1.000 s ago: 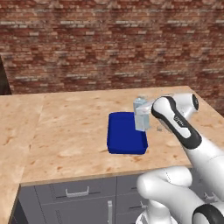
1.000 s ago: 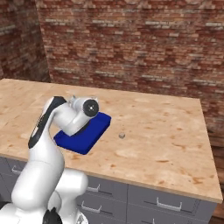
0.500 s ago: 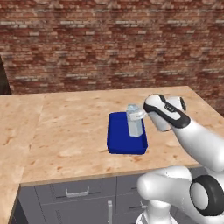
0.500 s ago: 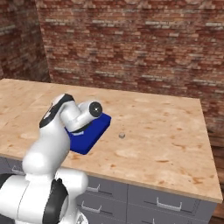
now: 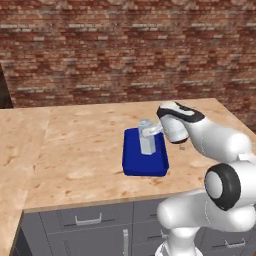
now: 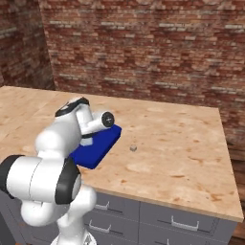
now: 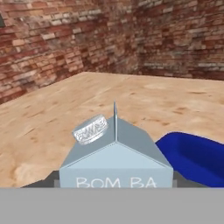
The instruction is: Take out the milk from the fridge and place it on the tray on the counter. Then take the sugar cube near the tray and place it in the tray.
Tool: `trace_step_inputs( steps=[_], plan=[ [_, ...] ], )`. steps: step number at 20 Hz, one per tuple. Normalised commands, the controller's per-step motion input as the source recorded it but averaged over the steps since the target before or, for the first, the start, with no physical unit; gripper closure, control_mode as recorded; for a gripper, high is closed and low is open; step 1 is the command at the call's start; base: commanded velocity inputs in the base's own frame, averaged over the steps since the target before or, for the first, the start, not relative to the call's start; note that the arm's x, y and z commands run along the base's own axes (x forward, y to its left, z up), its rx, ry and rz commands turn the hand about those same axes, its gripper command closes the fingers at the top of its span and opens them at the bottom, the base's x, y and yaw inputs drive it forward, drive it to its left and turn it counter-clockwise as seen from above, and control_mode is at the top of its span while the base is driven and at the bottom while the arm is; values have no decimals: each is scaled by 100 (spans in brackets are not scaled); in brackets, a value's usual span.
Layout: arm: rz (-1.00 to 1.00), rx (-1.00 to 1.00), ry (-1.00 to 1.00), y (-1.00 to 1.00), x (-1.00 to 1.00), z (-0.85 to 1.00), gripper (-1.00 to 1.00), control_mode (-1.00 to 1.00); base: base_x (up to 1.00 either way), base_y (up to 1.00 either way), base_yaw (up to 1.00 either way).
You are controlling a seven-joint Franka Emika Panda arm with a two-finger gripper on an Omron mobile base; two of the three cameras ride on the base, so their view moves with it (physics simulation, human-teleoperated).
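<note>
Two objects must end in the tray [image 5: 135,162], and we judge that neither is fully delivered at this moment. We take the tray as our landmark; it lies on the desk [image 5: 75,150] a little back from the front edge.

Item one, the milk [image 5: 146,138]: we see the carton upright over the tray's inner area, so the removal from the fridge is evidently complete. The tool [image 5: 156,131] is clamped on the carton, coming in from the tray's right side in the left base view. In the hand view the carton's gabled top and cap [image 7: 90,129] sit directly ahead of the camera, with the tray's blue rim [image 7: 192,151] beyond it to one side. We cannot tell whether the carton base is touching the tray floor or is just above it. Our assessment: the carton is in the final stage of placement, and release of the grip and withdrawal of the arm are left.

Item two, the sugar cube [image 6: 133,148]: it rests on the desk just beside the tray, on the side away from the arm in the right base view, clear of the rim. It has not yet been handled. Picking it up and setting it inside the tray make up the whole second half of the task.
</note>
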Motion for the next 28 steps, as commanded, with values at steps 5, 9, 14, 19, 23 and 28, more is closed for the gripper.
trace_step_inputs(
  steps=[5,9,14,19,23,28],
  plan=[
    [0,1,0,0,65,-10,100,-100,0,0,0],
    [0,0,0,0,60,-8,100,-100,0,0,0],
    [0,0,0,0,48,-17,100,-100,0,0,0],
    [0,0,-3,0,29,-22,100,-100,0,0,0],
    [0,0,-7,0,11,-25,100,-100,0,0,0],
    [0,0,-5,0,17,-37,100,-100,0,0,0]
  ],
)
